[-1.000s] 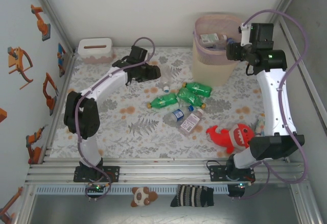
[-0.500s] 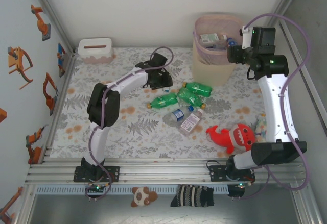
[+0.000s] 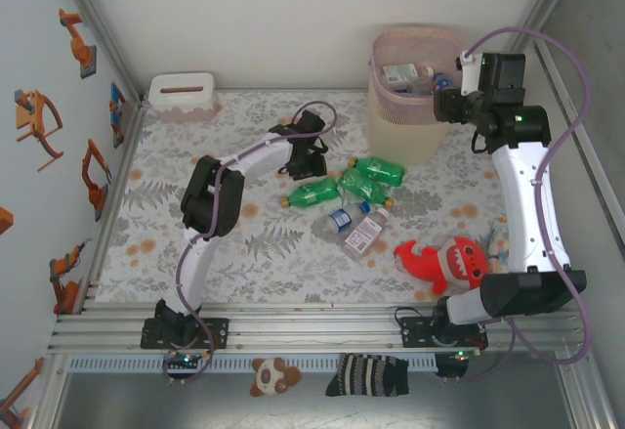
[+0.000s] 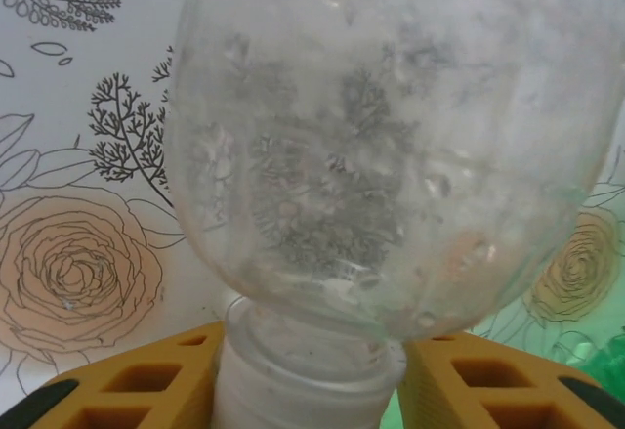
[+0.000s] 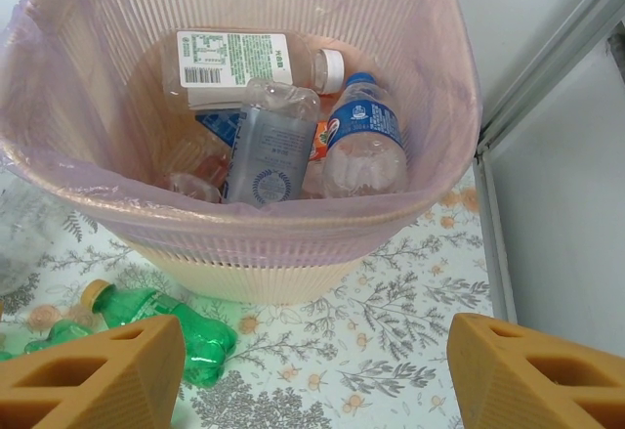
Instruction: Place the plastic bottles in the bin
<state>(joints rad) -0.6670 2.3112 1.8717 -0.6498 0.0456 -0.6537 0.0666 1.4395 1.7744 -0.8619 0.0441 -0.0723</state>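
Task partly done: several binned bottles (image 5: pixel 269 141) lie in the bin (image 5: pixel 244 224), about half a dozen loose bottles (image 3: pixel 314 193) await on the tabletop (image 3: pixel 176 204), the left fingers (image 4: pixel 146 375) are closing around the neck of a clear bottle (image 4: pixel 391 146) lying there, and the right fingers (image 5: pixel 98 370) hang spread, empty, by the bin's rim.

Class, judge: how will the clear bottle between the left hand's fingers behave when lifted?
The clear bottle looks empty, so probably light. Held at its neck by the left hand, its round body may swing or slip.
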